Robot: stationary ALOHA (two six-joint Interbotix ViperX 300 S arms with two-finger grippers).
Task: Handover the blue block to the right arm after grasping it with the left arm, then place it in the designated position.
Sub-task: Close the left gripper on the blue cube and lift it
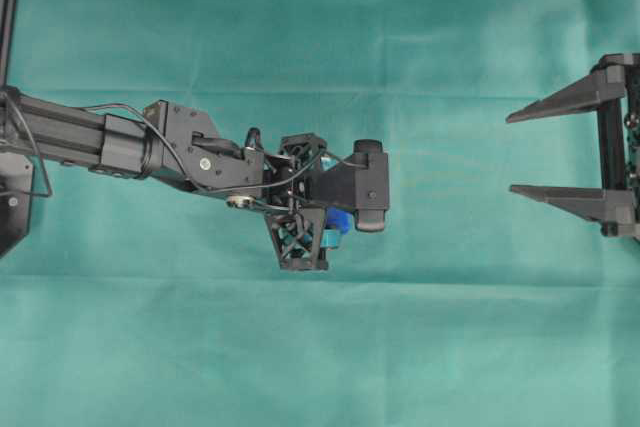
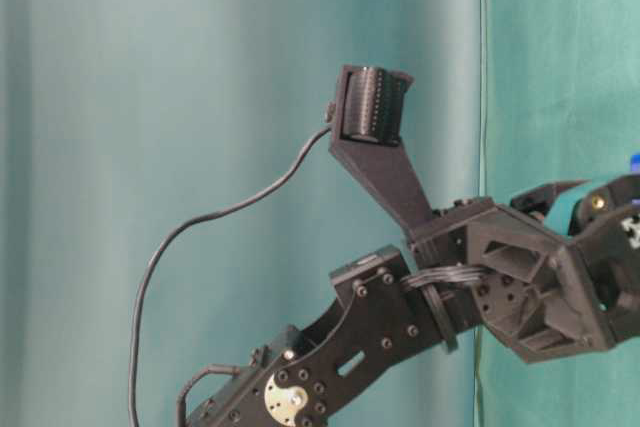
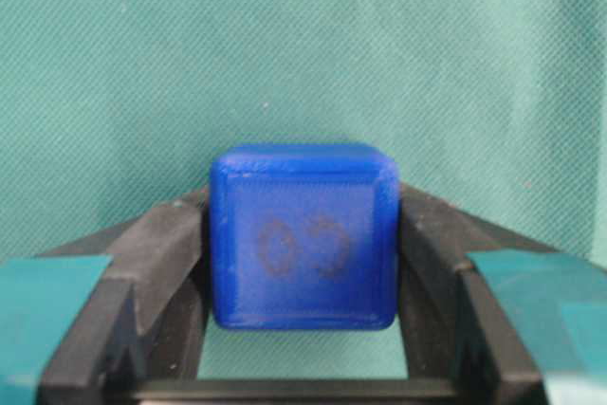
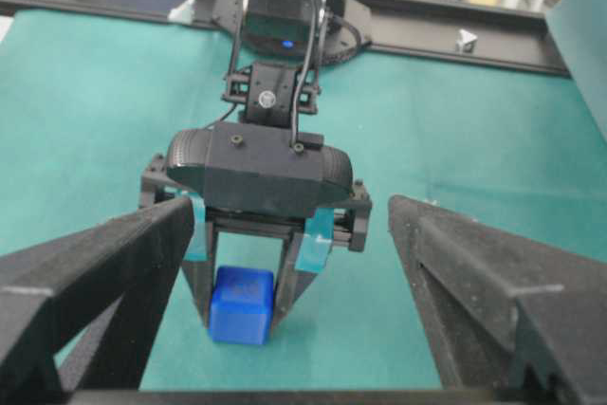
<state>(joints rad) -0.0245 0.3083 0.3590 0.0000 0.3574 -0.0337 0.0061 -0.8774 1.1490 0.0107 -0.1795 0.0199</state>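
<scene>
Left wrist view: the left gripper [image 3: 302, 367] pinches the blue block [image 3: 303, 236] by opposite flat sides, mid-cloth [image 1: 320, 367] — rigid, light, likely slick; right gripper [image 1: 528, 152] gapes wide, empty.

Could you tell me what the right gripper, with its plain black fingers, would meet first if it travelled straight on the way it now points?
Probably the left gripper, its black wrist camera first; depth is unclear. The small blue block sits lower.

Green cloth [image 1: 300, 347] covers the whole table, creased in faint folds, and the blue block [image 4: 242, 305] is held by the left gripper out in the middle.
</scene>
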